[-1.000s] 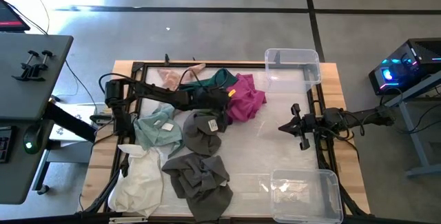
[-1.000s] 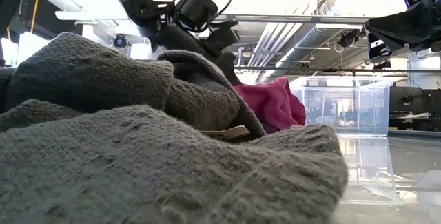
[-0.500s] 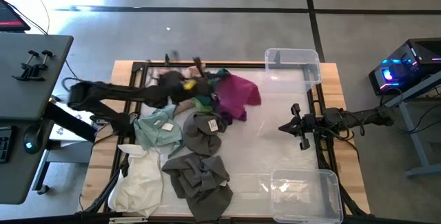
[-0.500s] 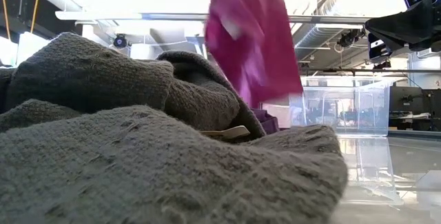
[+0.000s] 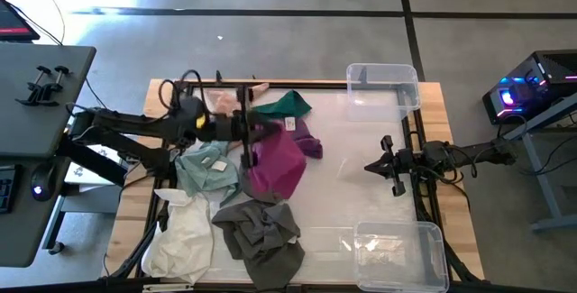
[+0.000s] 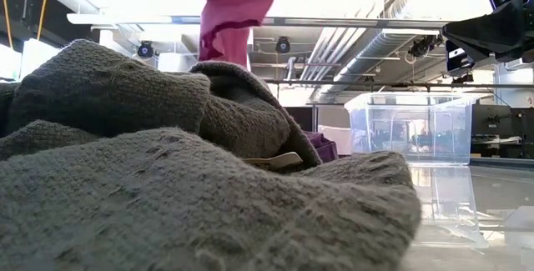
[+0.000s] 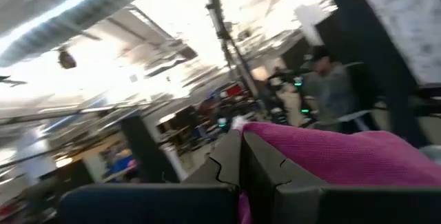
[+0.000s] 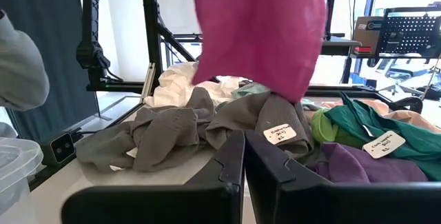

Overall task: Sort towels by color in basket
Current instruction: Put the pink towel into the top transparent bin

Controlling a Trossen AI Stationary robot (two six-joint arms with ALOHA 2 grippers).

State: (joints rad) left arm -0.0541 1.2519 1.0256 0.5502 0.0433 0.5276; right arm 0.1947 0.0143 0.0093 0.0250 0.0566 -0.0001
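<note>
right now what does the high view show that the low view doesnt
Only the high view shows the left gripper shut on the lifted magenta towel, plus the dark green towel, the pale mint towel, the white towel and both clear bins, one at the far right corner, one near. Only the low view shows the grey cloth's coarse weave up close and the room's ceiling ducts. Both share the hanging magenta towel, the dark grey towels, and the waiting right gripper over bare table.
</note>
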